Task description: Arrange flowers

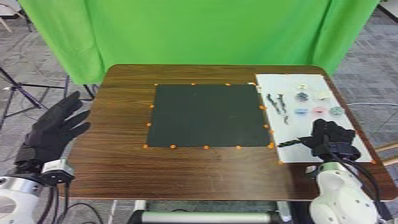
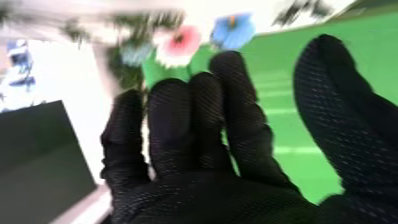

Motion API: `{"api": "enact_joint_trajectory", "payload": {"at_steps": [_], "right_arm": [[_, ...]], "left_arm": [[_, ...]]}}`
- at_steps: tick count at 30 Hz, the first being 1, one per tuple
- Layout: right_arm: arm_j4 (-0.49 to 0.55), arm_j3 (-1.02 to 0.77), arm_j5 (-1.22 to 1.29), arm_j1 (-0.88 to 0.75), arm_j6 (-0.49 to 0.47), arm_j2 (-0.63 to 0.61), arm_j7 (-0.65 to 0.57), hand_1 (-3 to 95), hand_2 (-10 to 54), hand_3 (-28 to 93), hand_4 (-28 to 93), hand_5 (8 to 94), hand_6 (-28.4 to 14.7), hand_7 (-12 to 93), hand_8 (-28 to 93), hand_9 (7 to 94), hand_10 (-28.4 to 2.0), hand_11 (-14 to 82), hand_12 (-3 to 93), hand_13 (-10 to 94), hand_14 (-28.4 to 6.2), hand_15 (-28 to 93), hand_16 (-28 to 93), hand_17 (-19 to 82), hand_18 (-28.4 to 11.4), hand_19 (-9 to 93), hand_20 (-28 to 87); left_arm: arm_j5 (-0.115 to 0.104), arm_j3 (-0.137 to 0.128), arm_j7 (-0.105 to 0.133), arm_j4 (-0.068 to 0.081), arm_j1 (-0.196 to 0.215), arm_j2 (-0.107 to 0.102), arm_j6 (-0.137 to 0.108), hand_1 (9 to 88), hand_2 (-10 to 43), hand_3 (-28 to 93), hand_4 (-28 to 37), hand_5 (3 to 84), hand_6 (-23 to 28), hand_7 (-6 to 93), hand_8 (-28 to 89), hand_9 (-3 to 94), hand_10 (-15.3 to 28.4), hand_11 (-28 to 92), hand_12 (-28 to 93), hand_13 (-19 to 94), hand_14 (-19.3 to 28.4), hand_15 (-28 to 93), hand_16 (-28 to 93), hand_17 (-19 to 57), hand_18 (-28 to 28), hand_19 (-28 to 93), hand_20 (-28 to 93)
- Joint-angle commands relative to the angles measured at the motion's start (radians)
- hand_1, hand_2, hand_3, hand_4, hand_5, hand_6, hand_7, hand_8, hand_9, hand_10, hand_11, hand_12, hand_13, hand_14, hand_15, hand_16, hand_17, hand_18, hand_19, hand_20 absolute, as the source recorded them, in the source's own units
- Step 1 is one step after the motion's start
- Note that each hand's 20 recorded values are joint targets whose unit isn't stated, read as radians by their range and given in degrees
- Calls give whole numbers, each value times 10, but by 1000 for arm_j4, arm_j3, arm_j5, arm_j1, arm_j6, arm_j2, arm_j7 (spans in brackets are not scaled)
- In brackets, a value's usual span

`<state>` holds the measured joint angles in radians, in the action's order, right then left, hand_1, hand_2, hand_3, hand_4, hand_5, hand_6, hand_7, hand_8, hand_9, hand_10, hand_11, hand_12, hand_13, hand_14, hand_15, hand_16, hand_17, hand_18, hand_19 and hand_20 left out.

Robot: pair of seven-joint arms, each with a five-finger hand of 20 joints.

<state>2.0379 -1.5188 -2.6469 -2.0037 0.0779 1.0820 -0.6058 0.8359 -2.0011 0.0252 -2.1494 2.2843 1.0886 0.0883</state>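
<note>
Dark mat (image 1: 204, 115), white sheet (image 1: 289, 131) on brown table (image 1: 204, 172)

- right hand (image 1: 331, 134) over near part of white sheet (image 1: 286, 132), right side of desk (image 1: 195, 172)
- flower heads (image 1: 320, 110), dark stems (image 1: 273, 100) farther up sheet
- dark mat (image 1: 206, 117) mid-desk
- left hand (image 1: 55, 122) beyond desk's left edge
- green curtain (image 1: 204, 35) behind

Table (image 1: 191, 175): brown wood grain, rounded far corners, we note.
Green cloth (image 1: 195, 30): hangs in folds beyond the far edge; we see it in the right wrist view too.
Tripod (image 1: 34, 95): dark, spread legs, left of the table.
Floor (image 1: 44, 55): grey, patterned.
Metal bar (image 1: 206, 218): crosswise, below the near edge.
Cable (image 1: 373, 104): pale, on the right-hand floor.
</note>
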Motion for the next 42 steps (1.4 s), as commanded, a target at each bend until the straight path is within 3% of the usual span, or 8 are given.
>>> {"api": "enact_joint_trajectory", "payload": {"at_steps": [1,7,12,16,20,24,34,42], "right_arm": [[-22,-51,20,-23,-45,-13,183,303,-95,890,-282,411,-41,688,-255,372,-150,651,455,379,-123,842,261,117,-191,699,501],[-53,-78,21,-3,-160,-23,262,352,-95,923,-282,345,-22,421,-195,335,-94,434,301,297,-86,733,196,78,-181,652,458],[-74,-77,5,12,-233,-40,273,373,-95,922,-283,341,-14,348,-191,340,-70,332,266,289,-82,695,178,61,-180,639,447],[-93,-55,3,16,-222,-51,256,378,-95,911,-283,346,0,378,-186,360,-68,332,268,313,-73,685,173,60,-179,638,444],[-101,-43,0,7,-200,-48,280,383,-95,888,-283,427,23,558,-202,448,-82,497,311,416,-61,724,204,93,-172,659,453],[-98,-34,4,8,-254,-39,307,445,-95,750,-283,495,42,665,35,552,-74,490,488,481,-66,779,264,126,-168,678,470],[-107,-12,-1,0,-291,-27,311,465,-95,749,-283,618,46,656,98,687,-73,478,591,577,-80,815,326,170,-181,705,495],[-59,-51,152,0,-101,-23,253,425,-95,873,-283,650,34,639,164,733,-64,462,648,629,-85,826,344,205,-199,732,516]], "left_arm": [[-4,-6,-8,-4,10,0,2,235,-60,693,-283,203,6,180,-90,165,83,107,194,134,115,173,52,-100,188,381,78],[-3,-7,-5,-7,15,2,-2,234,-60,694,-283,203,6,179,-90,165,84,106,193,134,115,173,52,-101,188,381,78],[-3,-7,-5,-6,13,1,0,235,-59,694,-283,203,6,180,-90,165,84,105,194,135,114,172,52,-101,188,381,79],[-3,-6,-5,-6,13,1,-1,234,-57,694,-283,203,6,181,-90,165,84,104,195,134,115,172,52,-101,188,380,79],[-2,-6,-5,-7,16,3,-3,235,-57,693,-283,203,6,180,-90,166,84,106,195,134,115,172,52,-101,188,381,79],[-2,-7,-5,-8,17,2,-4,235,-57,693,-283,203,6,180,-90,166,84,106,195,134,115,172,52,-101,188,382,79],[-4,-3,-7,-7,17,4,-6,235,-58,695,-283,203,6,180,-89,165,83,105,195,134,115,173,53,-101,188,382,79],[-8,-4,-9,-9,24,3,-9,235,-57,695,-283,202,6,181,-90,165,83,106,195,134,115,173,53,-101,188,381,79]]}}
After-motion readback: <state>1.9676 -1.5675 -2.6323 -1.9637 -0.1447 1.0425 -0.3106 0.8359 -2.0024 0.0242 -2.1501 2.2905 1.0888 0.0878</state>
